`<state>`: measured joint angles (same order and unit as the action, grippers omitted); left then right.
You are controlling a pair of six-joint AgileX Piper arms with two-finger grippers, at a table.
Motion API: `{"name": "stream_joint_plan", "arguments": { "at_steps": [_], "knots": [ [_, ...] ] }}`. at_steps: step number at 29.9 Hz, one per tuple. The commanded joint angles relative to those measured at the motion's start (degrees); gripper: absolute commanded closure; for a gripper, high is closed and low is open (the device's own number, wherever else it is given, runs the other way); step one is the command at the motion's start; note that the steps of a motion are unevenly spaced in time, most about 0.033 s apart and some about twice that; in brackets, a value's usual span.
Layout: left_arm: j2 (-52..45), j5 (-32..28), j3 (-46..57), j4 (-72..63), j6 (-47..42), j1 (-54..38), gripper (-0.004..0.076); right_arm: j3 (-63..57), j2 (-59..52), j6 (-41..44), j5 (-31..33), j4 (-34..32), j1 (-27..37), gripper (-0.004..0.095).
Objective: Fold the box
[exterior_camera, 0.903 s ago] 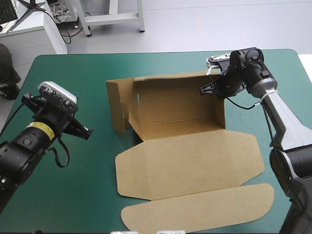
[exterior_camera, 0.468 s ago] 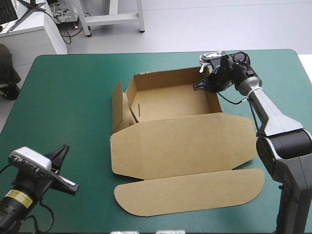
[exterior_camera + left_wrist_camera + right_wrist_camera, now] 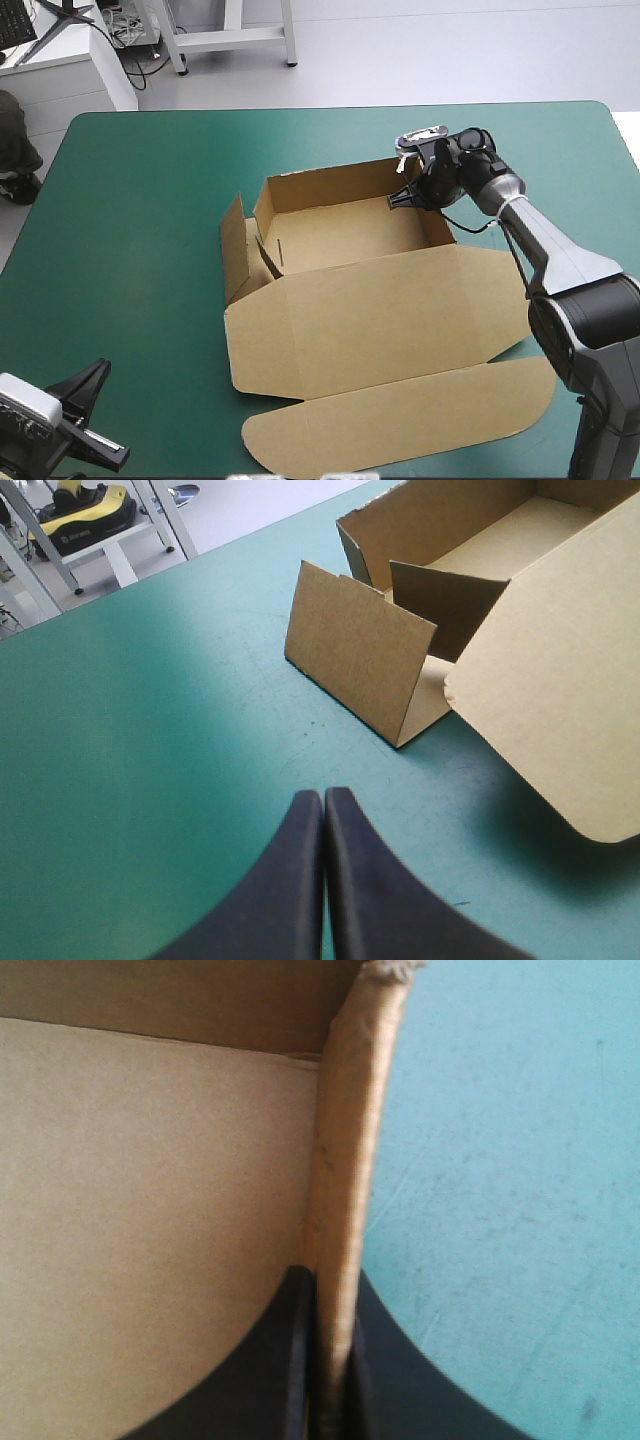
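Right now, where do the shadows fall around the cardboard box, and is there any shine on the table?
Left wrist view: a dark shadow on the table under the box lid's edge; a paler sheen on the table beside the left end effector. High view: faint shade inside the box's far wall. Right wrist view: the far inner wall looks darkest.

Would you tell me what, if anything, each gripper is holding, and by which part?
The right gripper is shut on the box, pinching its right wall's top edge near the far corner. The left gripper holds nothing.
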<state>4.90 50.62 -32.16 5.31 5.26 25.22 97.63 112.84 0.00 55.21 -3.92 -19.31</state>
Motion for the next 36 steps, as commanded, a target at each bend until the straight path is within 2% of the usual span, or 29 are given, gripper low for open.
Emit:
{"name": "stream_joint_plan", "arguments": {
  "at_steps": [1, 5, 8, 10, 13, 25, 28, 32, 36],
  "knots": [
    [0.8, -3.4, -1.4, -0.4, 0.0, -0.2, 0.0734, -2.1, -0.1, -1.7, 16.4, 0.2, -1.4, 0.0926],
    [0.8, -3.5, -1.4, -0.4, 0.0, -0.2, 0.0734, -0.6, -0.1, -2.6, 16.7, -0.7, -1.4, 0.0856],
    [0.8, -3.6, -1.4, -0.1, 0.0, -0.2, 0.0734, 2.6, -0.1, -2.9, 16.7, -0.7, -1.4, 0.0712],
    [0.8, -3.6, -1.4, -0.1, 0.0, -0.2, 0.0734, 5.4, -0.1, -2.9, 16.7, -0.6, -1.4, 0.0582],
    [0.8, -3.5, -1.4, -0.2, 0.0, -0.2, 0.0734, 8.1, -1.5, -2.8, 16.7, -0.3, -1.4, 0.0480],
    [0.8, -3.4, -1.4, -0.2, -0.1, -0.2, 0.0719, 9.0, -15.8, -2.4, 16.7, -2.1, -1.4, 0.0462],
    [0.8, -3.4, -1.4, -0.2, -0.1, -0.2, 0.0651, 9.0, -18.6, -2.5, 16.7, -2.1, -1.4, 0.0462],
    [0.8, -3.3, -1.4, -0.4, -0.3, -0.2, 0.0520, 9.0, -19.7, -2.8, 16.7, -2.4, -1.4, 0.0462],
    [0.8, -3.3, -1.4, -0.4, -0.3, -0.2, 0.0512, 8.9, -17.8, -2.8, 16.7, -3.3, -1.4, 0.0462]
  ]
}}
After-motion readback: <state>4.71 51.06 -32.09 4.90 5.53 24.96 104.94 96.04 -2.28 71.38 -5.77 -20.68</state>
